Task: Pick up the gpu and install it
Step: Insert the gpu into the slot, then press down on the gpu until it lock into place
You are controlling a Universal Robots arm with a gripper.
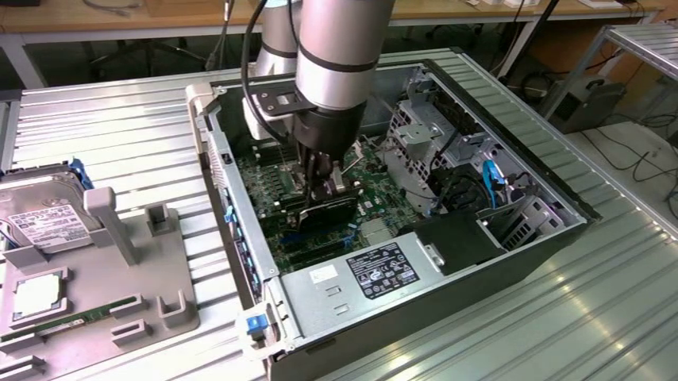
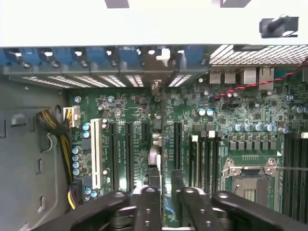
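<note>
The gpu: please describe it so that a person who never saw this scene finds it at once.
Look into the open computer case on the ribbed metal table. At its middle the claw is closing on the gpu over the green motherboard. It is the one dark flat card between the closing fingers; its neighbours sit fixed in the case.

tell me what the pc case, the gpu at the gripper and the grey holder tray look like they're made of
PC case: looks like bare sheet steel, dull silver with stamped slots.
GPU: dark circuit board, likely fibreglass laminate; seen edge-on between the fingers of the gripper, so its finish is hard to tell.
Holder tray: matte grey, moulded or printed plastic by its blocky posts.
</note>
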